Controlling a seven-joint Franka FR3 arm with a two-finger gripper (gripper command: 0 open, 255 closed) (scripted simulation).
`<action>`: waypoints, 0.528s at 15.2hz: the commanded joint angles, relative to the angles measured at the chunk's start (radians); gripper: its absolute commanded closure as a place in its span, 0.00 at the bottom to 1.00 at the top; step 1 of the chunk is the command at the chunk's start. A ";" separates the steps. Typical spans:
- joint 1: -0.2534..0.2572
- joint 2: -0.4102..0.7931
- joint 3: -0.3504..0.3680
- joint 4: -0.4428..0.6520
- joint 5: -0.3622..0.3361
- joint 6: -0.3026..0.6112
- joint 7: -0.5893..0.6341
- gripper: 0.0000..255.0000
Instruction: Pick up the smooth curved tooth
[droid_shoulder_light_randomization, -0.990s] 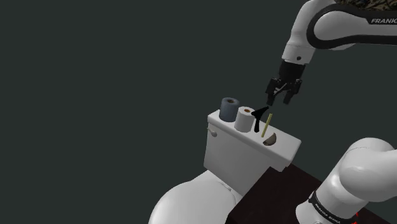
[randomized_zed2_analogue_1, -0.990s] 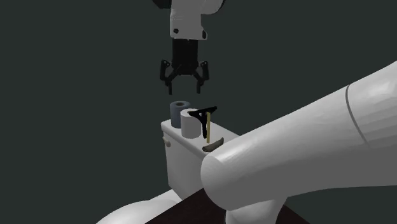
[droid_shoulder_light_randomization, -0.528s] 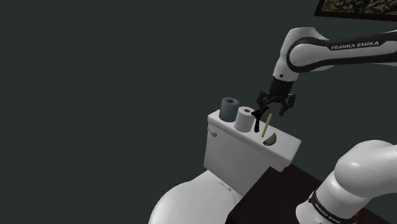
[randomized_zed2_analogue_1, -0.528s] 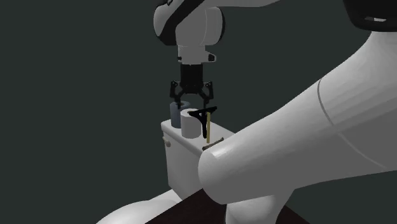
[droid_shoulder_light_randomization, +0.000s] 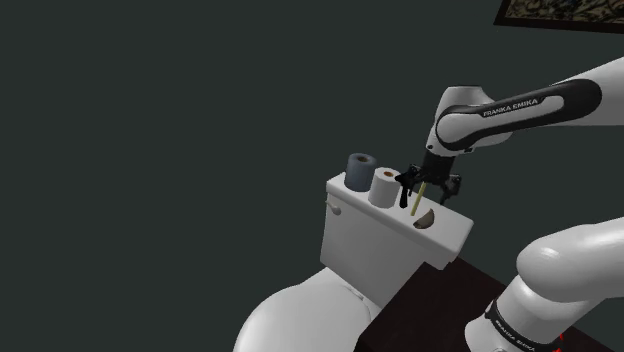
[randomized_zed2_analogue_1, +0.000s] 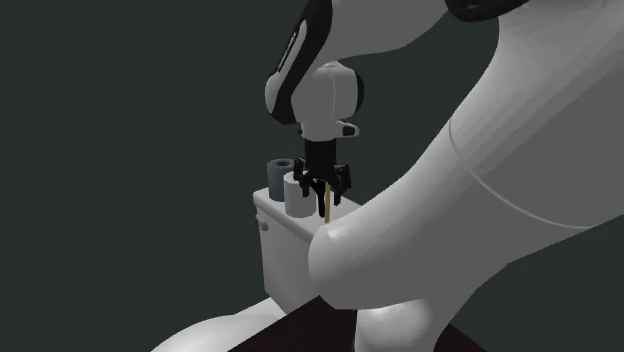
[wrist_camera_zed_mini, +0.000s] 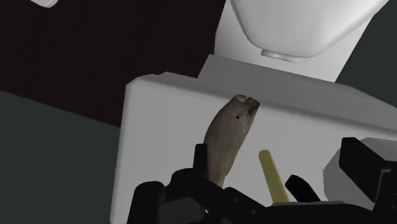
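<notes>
Wrist view shows the gripper (wrist_camera_zed_mini: 249, 170) with its jaws apart and holding nothing. The near end of the pale curved tooth (wrist_camera_zed_mini: 228, 137) lies just beside one finger, and a thin yellow stick (wrist_camera_zed_mini: 273, 175) lies between the jaws too (an unwelcome neighbour), both resting on the white toilet tank lid (wrist_camera_zed_mini: 159, 127) beneath. This looks like the final approach: next, I judge, the jaws should centre on the tooth alone, lower, then close.

Tan curved tooth (wrist_camera_zed_mini: 228, 137), apparently flat
</notes>
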 joint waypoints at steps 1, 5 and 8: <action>-0.048 0.045 0.004 -0.026 -0.012 0.068 0.086 0.00; -0.122 0.115 0.012 -0.072 -0.031 0.176 0.230 0.00; -0.124 0.152 0.014 -0.090 -0.034 0.231 0.233 0.00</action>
